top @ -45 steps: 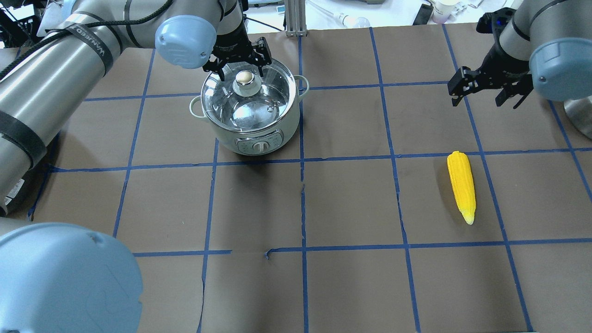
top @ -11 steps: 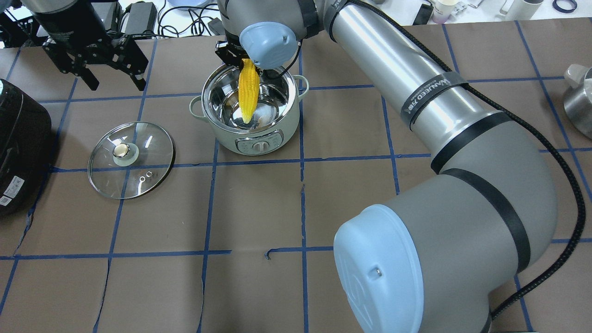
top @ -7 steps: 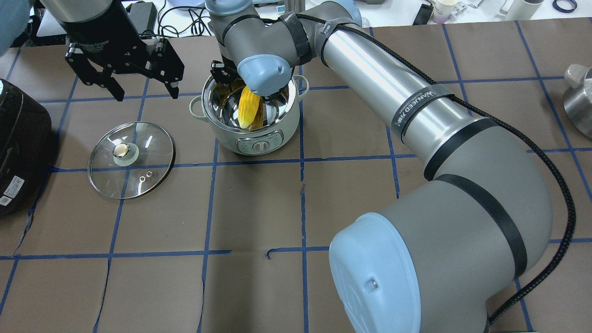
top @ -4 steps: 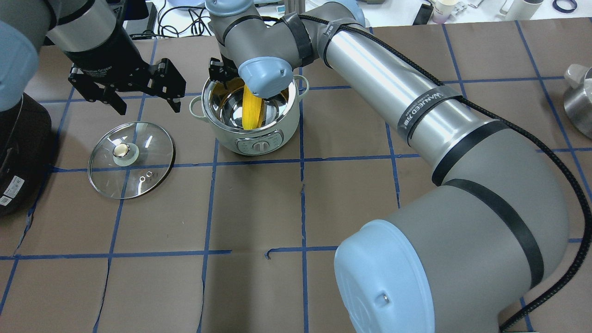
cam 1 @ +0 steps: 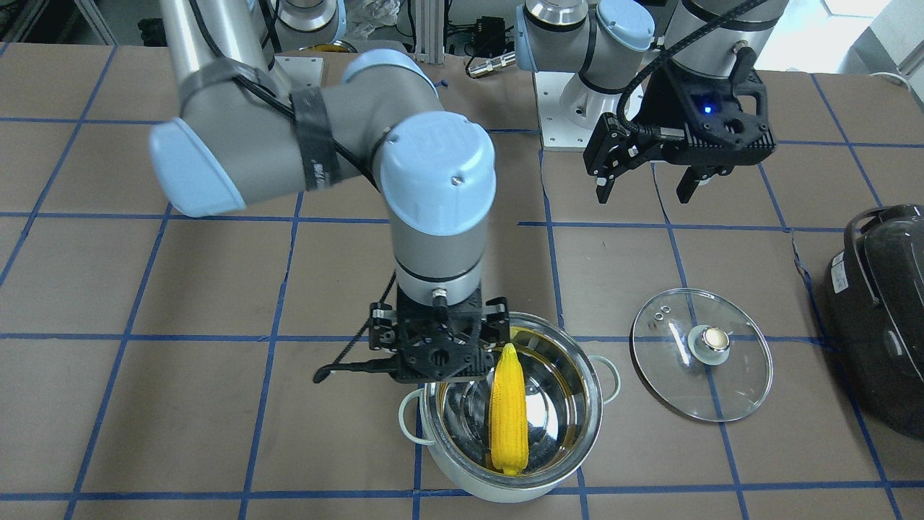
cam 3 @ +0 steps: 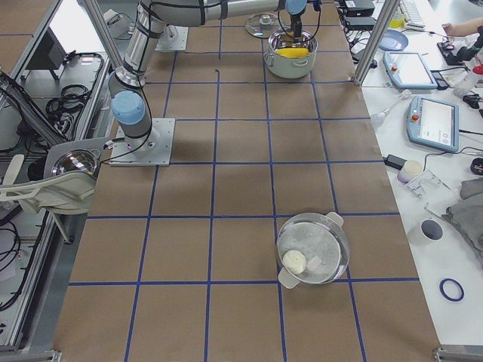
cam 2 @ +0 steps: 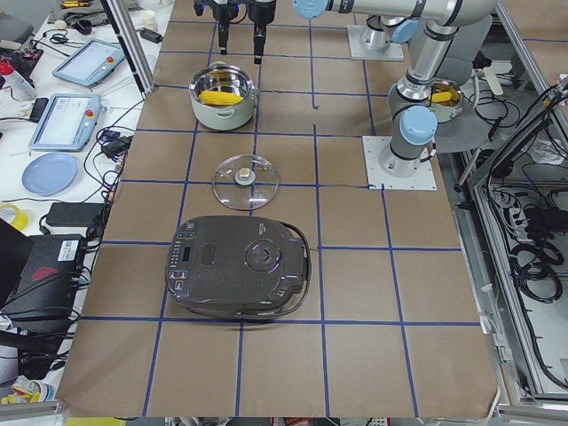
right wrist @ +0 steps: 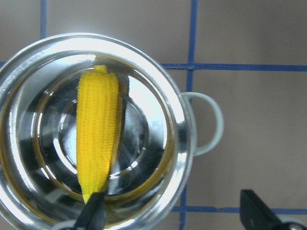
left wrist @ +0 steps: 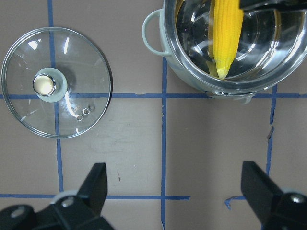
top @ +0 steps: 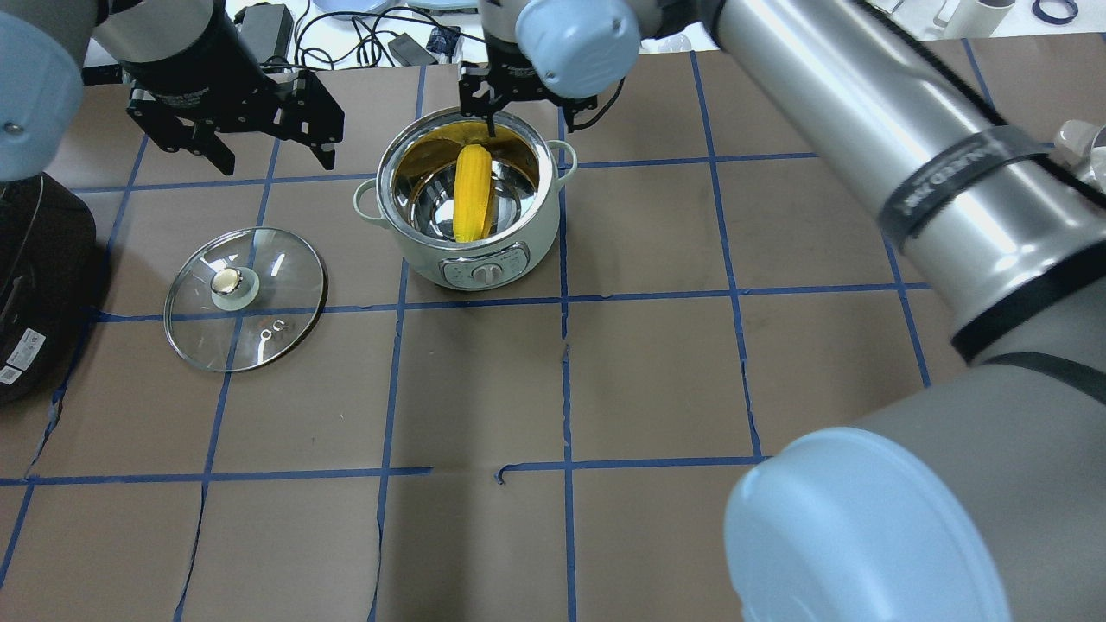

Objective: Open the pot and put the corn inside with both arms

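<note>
The pot stands open, with the yellow corn leaning inside it, tip down against the wall. The corn also shows in the front view and both wrist views. My right gripper hovers open and empty over the pot's far rim, clear of the corn. The glass lid lies flat on the table to the pot's left. My left gripper hangs open and empty above the table between lid and pot, and shows in the front view.
A large dark cooker sits at the left table edge beyond the lid. A second steel pot stands far off at the right end. My right arm spans the table's right half in the overhead view.
My right gripper has let go of the corn and lifted back from the pot. The corn now rests inside. Earlier my left gripper took off the lid and set it down.
</note>
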Available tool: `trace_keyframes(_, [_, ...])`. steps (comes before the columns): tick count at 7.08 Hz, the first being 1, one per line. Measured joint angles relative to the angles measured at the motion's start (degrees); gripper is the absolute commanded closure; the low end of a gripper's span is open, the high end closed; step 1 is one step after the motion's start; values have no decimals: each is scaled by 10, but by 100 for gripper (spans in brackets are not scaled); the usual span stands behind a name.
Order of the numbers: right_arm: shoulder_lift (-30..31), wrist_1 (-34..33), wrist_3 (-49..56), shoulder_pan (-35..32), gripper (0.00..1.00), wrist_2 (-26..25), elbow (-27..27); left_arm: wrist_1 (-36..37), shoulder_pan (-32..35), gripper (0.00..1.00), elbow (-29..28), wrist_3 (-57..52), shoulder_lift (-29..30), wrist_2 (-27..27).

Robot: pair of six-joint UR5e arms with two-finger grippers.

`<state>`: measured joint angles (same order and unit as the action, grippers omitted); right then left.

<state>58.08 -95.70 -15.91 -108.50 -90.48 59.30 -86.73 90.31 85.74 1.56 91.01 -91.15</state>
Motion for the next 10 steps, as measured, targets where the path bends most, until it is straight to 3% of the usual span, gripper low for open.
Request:
trace_keyframes(3, [148,85,135,116,0,-1,99,-5,0,0,-4,0,3,0])
trace_keyframes(6, [281,61,173,145,0,-1,230,-4,1,0,-2,-1,3,0])
trace_keyframes(8, [300,-5,176,147,0,0,270,-2,0,0,-1,-1,2,1])
trace_keyframes(10, [299,-26,178,149,0,2,263,-2,0,0,-1,-1,1,1])
